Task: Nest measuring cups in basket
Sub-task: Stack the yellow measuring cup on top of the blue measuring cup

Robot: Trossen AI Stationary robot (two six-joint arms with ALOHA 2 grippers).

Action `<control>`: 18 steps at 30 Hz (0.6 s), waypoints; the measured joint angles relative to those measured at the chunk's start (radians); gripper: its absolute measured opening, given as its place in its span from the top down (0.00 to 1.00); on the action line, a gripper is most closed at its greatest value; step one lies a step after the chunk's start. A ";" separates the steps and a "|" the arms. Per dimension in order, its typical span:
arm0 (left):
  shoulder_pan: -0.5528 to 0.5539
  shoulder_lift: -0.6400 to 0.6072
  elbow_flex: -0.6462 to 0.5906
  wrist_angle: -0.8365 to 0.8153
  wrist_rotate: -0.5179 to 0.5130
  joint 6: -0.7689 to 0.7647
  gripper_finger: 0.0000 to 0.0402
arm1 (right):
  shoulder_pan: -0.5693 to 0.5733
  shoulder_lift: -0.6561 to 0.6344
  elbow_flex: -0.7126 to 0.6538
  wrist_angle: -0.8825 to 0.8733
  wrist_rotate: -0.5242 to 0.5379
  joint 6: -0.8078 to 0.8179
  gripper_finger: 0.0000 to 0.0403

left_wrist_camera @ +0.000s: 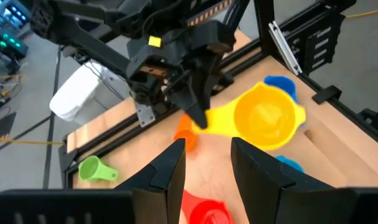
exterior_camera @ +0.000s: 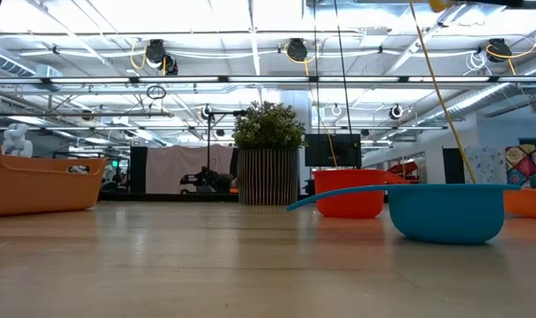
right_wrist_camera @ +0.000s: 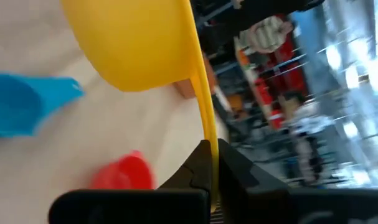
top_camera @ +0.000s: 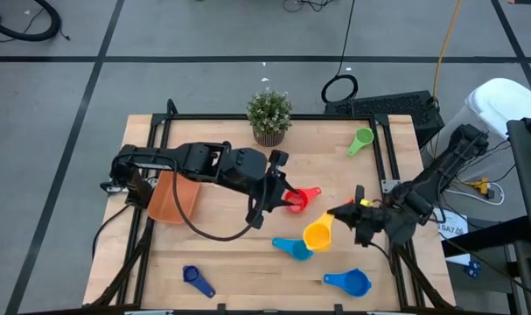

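Note:
My right gripper (top_camera: 345, 213) is shut on the yellow measuring cup (top_camera: 318, 234), which hangs over the light blue cup (top_camera: 293, 248) at the table's right. My left gripper (left_wrist_camera: 207, 149) stands open, high above the red cup (top_camera: 298, 199), with nothing between its fingers. The red cup (exterior_camera: 347, 194) rests on its base on the table. A small orange cup (left_wrist_camera: 184, 129) lies beside the yellow handle. The green cup (top_camera: 361, 140), dark blue cup (top_camera: 198, 280) and blue cup (top_camera: 348, 282) lie apart on the table. The orange basket (top_camera: 173, 197) sits at the left, under my left arm. My right gripper pinches the yellow cup's flat handle near its free end (right_wrist_camera: 208, 140) between its two fingers. The fingers come from the table's right, nearly level, at a steep angle to the handle. The cup is lifted clear of the table, and its bowl (left_wrist_camera: 266, 115) opens upward and partly toward the table's left.
A potted plant (top_camera: 269, 115) stands at the far edge, in the middle. Black frame rails run along the table's left and right sides. Bare wood lies between the basket and the dark blue cup.

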 joint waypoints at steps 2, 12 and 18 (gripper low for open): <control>0.000 0.000 0.000 -0.002 0.000 -0.007 0.67 | 0.040 0.000 0.000 -0.045 0.001 0.113 1.00; 0.000 -0.005 0.000 -0.022 -0.005 -0.033 0.67 | 0.219 0.051 0.000 -0.245 0.029 0.455 1.00; 0.016 -0.006 0.000 -0.047 -0.005 -0.050 0.67 | 0.279 0.123 0.000 -0.319 0.025 0.506 1.00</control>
